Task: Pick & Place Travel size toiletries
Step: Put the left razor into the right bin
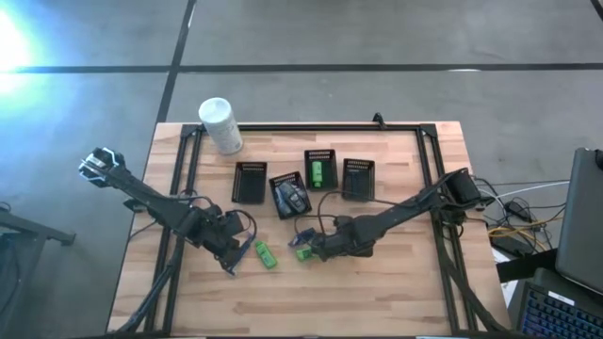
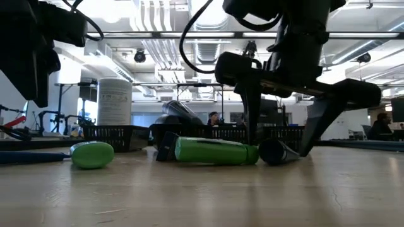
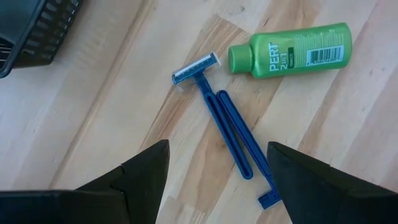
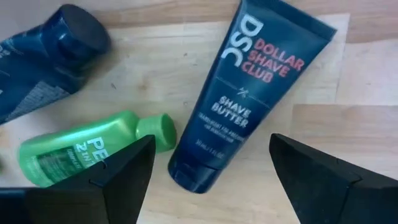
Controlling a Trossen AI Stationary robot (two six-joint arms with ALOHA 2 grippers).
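Dark blue, my right gripper's (image 4: 210,180) target: the shave butter tube (image 4: 249,93) lies flat between its wide-spread fingers, a green bottle (image 4: 93,149) touching the tube's side. My left gripper (image 3: 214,186), also wide, hangs over two blue razors (image 3: 224,124) beside another green bottle (image 3: 292,50), toward me from the black baskets (image 1: 250,182).

One camera hangs overhead and looks straight down, taking in the whole bench (image 1: 377,292) and both arms. Another sits at bench-top height, looking level across the wood into the room behind. Each wrist camera points down from close above the boards, past its own dark jaws. The left one frames two blue razors (image 3: 230,134) and a green Pert bottle (image 3: 289,50); the right one frames a Dollar Shave Club tube (image 4: 245,99), which the low view shares.
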